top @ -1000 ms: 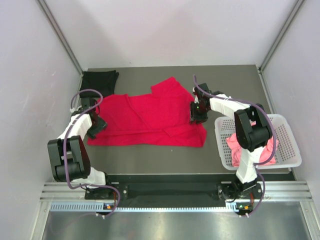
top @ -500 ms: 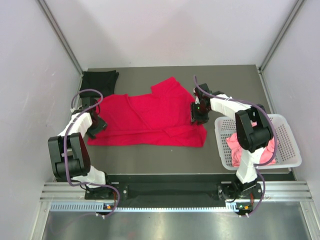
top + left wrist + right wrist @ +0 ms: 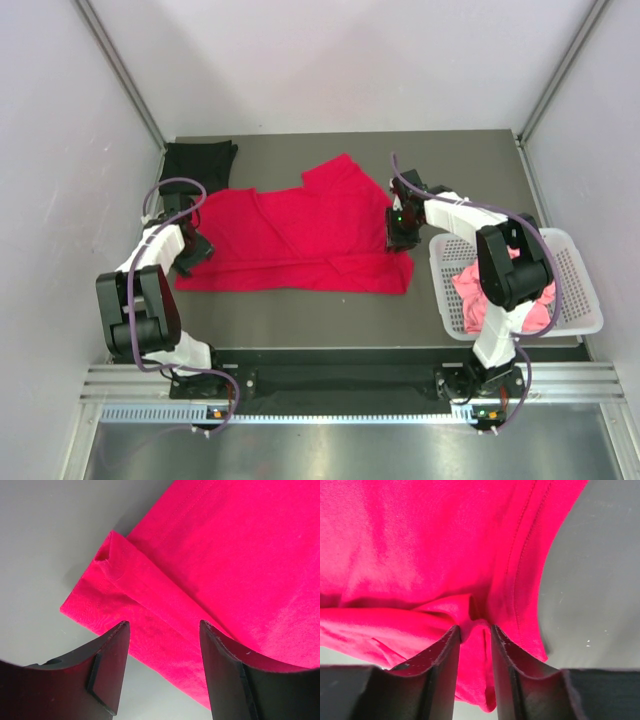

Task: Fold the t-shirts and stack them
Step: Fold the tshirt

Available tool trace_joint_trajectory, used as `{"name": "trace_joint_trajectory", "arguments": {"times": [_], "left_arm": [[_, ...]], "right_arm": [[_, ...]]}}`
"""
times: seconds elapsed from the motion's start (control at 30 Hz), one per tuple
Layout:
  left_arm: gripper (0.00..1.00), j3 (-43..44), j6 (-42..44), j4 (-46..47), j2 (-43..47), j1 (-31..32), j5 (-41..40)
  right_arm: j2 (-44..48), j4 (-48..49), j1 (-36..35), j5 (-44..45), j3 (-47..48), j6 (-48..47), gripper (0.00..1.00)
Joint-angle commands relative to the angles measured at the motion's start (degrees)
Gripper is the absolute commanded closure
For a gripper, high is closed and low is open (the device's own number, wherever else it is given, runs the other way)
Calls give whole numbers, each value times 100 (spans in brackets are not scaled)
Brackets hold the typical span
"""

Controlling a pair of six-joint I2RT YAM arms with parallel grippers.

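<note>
Pink t-shirt [image 3: 470, 291] in basket [image 3: 588, 300]; L claw [image 3: 162, 629] wide, R claw [image 3: 475, 630] pinching red t-shirt [image 3: 300, 225].

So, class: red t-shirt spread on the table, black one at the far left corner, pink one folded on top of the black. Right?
No: the pink t-shirt lies in the white basket on the right, as the top view shows. The rest holds.

Dark grey table [image 3: 460, 160], enclosed left, far and right by plain pale walls [image 3: 330, 60]. Slanting metal posts [image 3: 120, 70] at far corners. Silver rail [image 3: 350, 372], possibly aluminium, along near edge. Soft, even light.
</note>
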State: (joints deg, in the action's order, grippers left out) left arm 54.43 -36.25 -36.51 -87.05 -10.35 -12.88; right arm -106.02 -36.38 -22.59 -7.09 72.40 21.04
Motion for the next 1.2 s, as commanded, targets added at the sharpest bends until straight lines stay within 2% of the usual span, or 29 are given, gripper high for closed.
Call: {"name": "trace_joint_trajectory", "arguments": {"times": [0.0,0.13,0.17,0.27,0.73,1.17], "left_arm": [[37,138,48,-5,-41,7,-12],[37,138,65,-31,-32,15,-65],[37,138,65,-49,-23,15,-135],[37,164,57,-75,21,7,-232],[37,304,-5,-348,-67,7,-513],[37,594,-146,-497,-225,7,-654]], "right_arm": [[134,157,18,-46,72,67,71],[90,184,18,-170,178,67,84],[90,158,18,-187,230,67,91],[195,149,18,-231,283,137,100],[143,-71,26,-503,1179,269,100],[-235,-1,97,-600,1320,164,100]]}}
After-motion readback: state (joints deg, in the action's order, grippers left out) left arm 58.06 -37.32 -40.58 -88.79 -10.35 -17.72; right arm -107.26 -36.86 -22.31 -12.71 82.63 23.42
